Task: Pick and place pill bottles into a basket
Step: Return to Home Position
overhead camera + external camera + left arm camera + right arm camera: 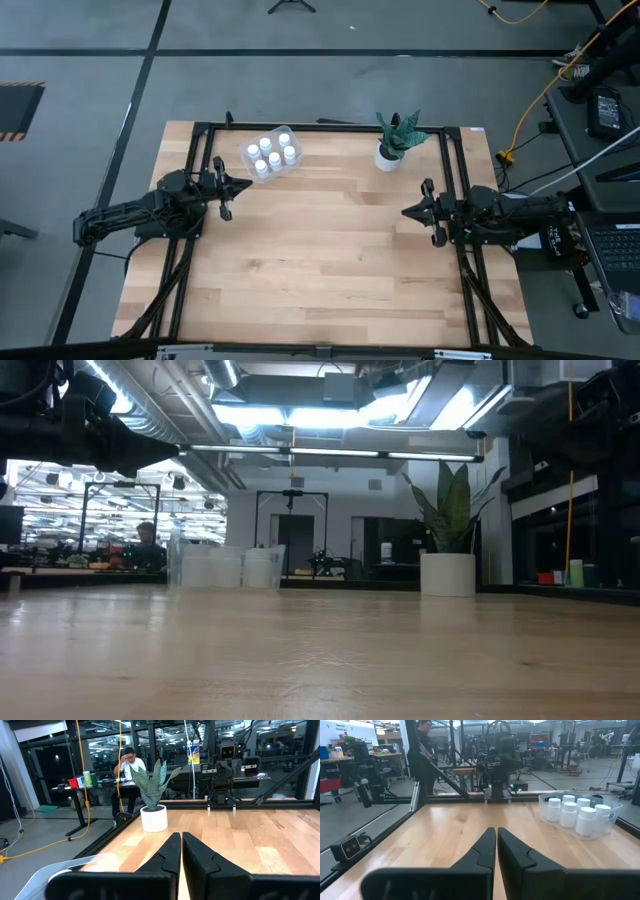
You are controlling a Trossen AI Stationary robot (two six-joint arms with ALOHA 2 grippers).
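As caps [586, 811] point up, pill bottles [568, 816], seemingly six, in basket [615, 815]

A light brown wooden table [320, 270] fills the middle, with a black metal frame [330, 127] round its edges. A small round white pot with a spiky green plant [388, 157] stands up straight on the table, near the far edge and toward the right side. The grey floor [300, 70] lies all around, with an orange and black striped patch [18, 108] at the left. A dark laptop [618, 250] sits off to the right. In the room behind, one person [129, 764] sits at a desk and another person [424, 742] stands.
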